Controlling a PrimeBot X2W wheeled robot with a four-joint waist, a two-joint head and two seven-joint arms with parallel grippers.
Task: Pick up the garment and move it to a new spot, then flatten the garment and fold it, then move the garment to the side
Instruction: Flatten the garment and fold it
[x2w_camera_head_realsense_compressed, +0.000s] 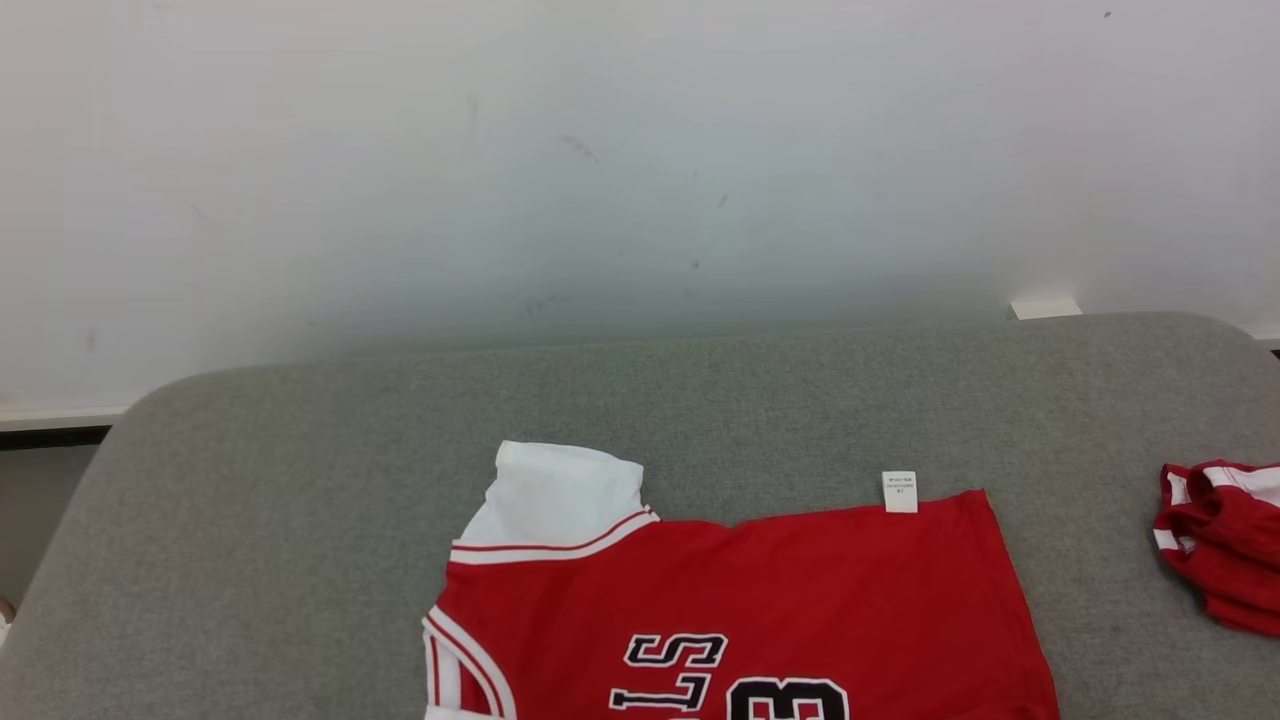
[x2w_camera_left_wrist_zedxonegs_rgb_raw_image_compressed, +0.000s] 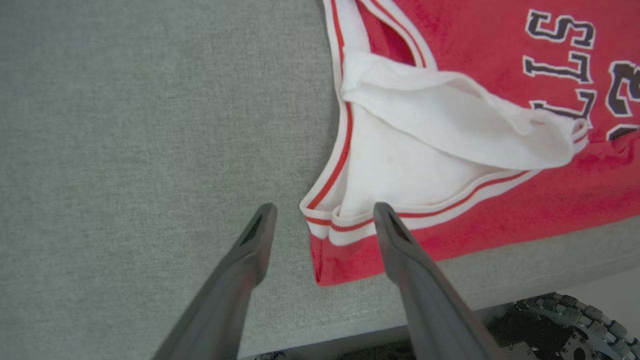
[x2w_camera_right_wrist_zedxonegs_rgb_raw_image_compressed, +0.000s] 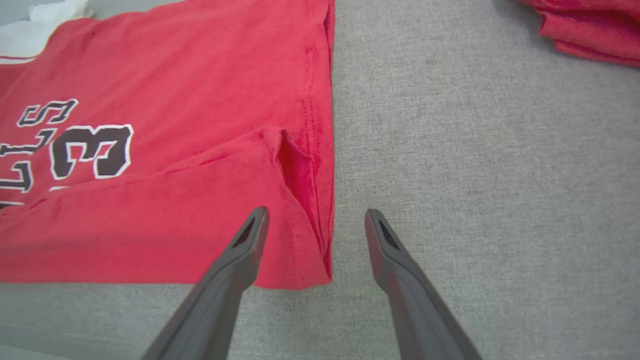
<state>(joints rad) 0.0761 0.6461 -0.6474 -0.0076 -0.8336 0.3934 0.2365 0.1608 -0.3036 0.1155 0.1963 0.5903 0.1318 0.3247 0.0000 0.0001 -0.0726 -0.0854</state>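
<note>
The garment (x2w_camera_head_realsense_compressed: 740, 590) is a red basketball jersey with white trim and black lettering, lying on the grey padded table (x2w_camera_head_realsense_compressed: 300, 480) with its long edge folded over. In the left wrist view my left gripper (x2w_camera_left_wrist_zedxonegs_rgb_raw_image_compressed: 324, 212) stands open just above the jersey's (x2w_camera_left_wrist_zedxonegs_rgb_raw_image_compressed: 500, 65) white-trimmed shoulder corner, holding nothing. In the right wrist view my right gripper (x2w_camera_right_wrist_zedxonegs_rgb_raw_image_compressed: 316, 216) is open over the hem corner of the jersey (x2w_camera_right_wrist_zedxonegs_rgb_raw_image_compressed: 165, 150), one finger over red cloth, the other over bare table.
A second crumpled red and white garment (x2w_camera_head_realsense_compressed: 1225, 545) lies at the table's right edge and also shows in the right wrist view (x2w_camera_right_wrist_zedxonegs_rgb_raw_image_compressed: 590, 30). A white wall (x2w_camera_head_realsense_compressed: 600, 150) stands behind the table. The table's near edge and a wheel (x2w_camera_left_wrist_zedxonegs_rgb_raw_image_compressed: 565, 320) show below.
</note>
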